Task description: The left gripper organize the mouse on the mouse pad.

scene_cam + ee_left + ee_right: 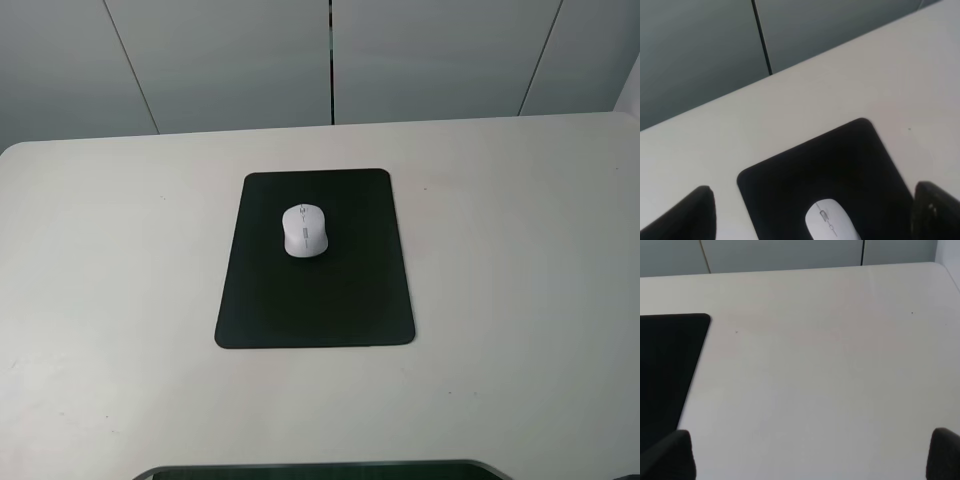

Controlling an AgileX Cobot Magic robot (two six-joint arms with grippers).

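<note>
The white mouse (304,231) with its grey centre strip rests on the far half of the black mouse pad (340,300), which lies flat mid-table. Neither arm shows in the high view. In the left wrist view my left gripper (810,212) is open, its black fingertips (690,215) spread wide above the table and holding nothing. The mouse (832,224) lies between and beyond them on the pad (840,160), untouched. My right gripper (807,455) is open too, over bare table beside the pad's corner (670,355).
The white table (520,260) ends at its far edge (330,128) against grey wall panels. A dark curved edge (320,468) shows at the near side of the high view.
</note>
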